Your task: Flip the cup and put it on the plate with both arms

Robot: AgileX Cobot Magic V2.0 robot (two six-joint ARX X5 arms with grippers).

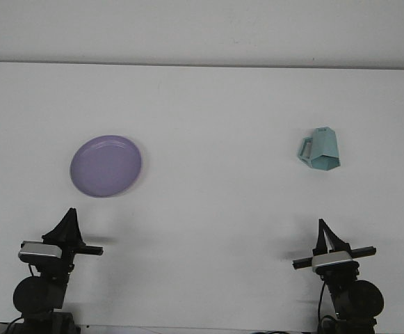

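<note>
Nearest the camera, both arms are sitting low at the front edge of the white worktop point(208, 229). The left claw point(70, 221) is pointing forward with its fingers drawn together into a dark point, holding nothing. The right claw point(322, 233) is showing the same closed, empty wedge.

Further out, on the left, the round lilac plastic plate point(106, 165) is lying flat and bare. Well apart from it, on the right and slightly further back, the pale teal faceted cup with a handle point(319, 149) is resting alone; it appears to be upside down or tipped, its handle pointing left, though its exact pose is hard to read from here.

The first reach looks yet to begin, so the task is barely starting. To do it well, the right claw should be opening before nearing the cup and closing on a flat facet or the rim rather than the handle, since angled walls may slip. A mid-worktop handover would let the left arm finish at the plate.

The worktop is running plain and matte to a pale wall point(202, 28) behind.
</note>
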